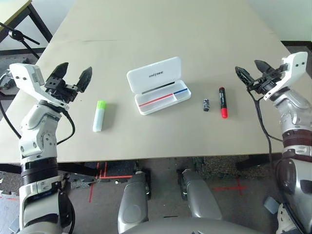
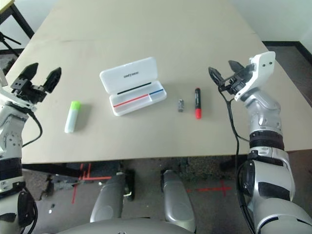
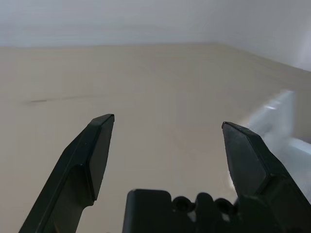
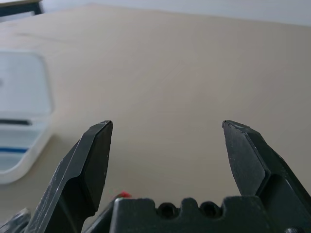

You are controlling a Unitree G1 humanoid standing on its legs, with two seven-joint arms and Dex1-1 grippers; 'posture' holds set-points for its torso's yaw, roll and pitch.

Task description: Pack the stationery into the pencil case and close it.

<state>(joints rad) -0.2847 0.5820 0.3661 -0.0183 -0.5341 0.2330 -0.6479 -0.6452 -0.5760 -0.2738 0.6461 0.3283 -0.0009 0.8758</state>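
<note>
The white pencil case (image 1: 158,86) lies open in the middle of the table, lid tipped back, red and blue lines inside its tray. A white highlighter with a lime-green cap (image 1: 99,115) rests to its left. To its right lie a tiny black-and-silver cylinder (image 1: 206,105) and a black marker with a red cap (image 1: 223,102). My left gripper (image 1: 73,76) hovers open above the table, left of the highlighter. Past the marker on the right, my right gripper (image 1: 251,72) hangs open. Both hold nothing.
The beige table (image 1: 161,34) stretches far back behind the case. A dark stand and another table's leg (image 1: 22,36) are off the left edge. The floor below the front edge carries red tape marks (image 1: 105,173).
</note>
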